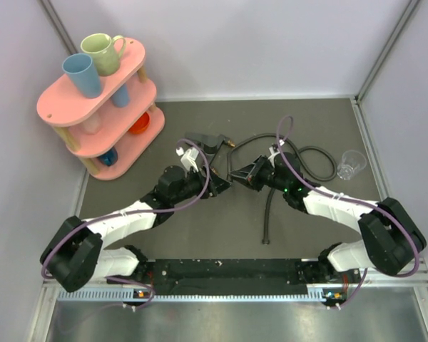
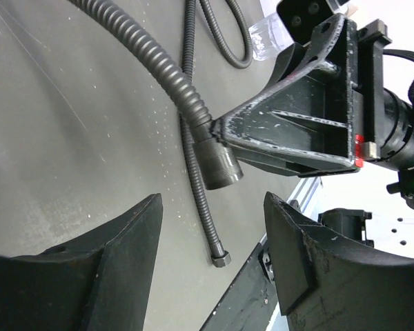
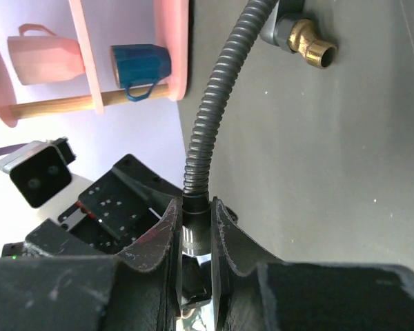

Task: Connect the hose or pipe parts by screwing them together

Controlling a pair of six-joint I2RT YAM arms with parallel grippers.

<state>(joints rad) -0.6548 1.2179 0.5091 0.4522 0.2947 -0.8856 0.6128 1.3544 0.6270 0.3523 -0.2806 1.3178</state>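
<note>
The dark grey corrugated hose (image 1: pixel 270 208) loops across the mat; one end nut (image 2: pixel 221 259) lies free near the front edge. My right gripper (image 1: pixel 238 171) (image 3: pixel 194 203) is shut on the hose's other end collar (image 2: pixel 219 164), holding it above the mat. The hose (image 3: pixel 214 89) rises from those fingers toward the forked fitting (image 1: pixel 208 140), whose brass threaded end (image 3: pixel 310 43) points away. My left gripper (image 1: pixel 200 152) (image 2: pixel 212 200) stands just left of the right one, open, with nothing between its fingers.
A pink three-tier rack (image 1: pixel 93 107) with mugs stands at the back left; its blue mug (image 3: pixel 139 63) shows in the right wrist view. A clear plastic cup (image 1: pixel 351 164) sits at the right, beside the hose loop (image 1: pixel 310 162).
</note>
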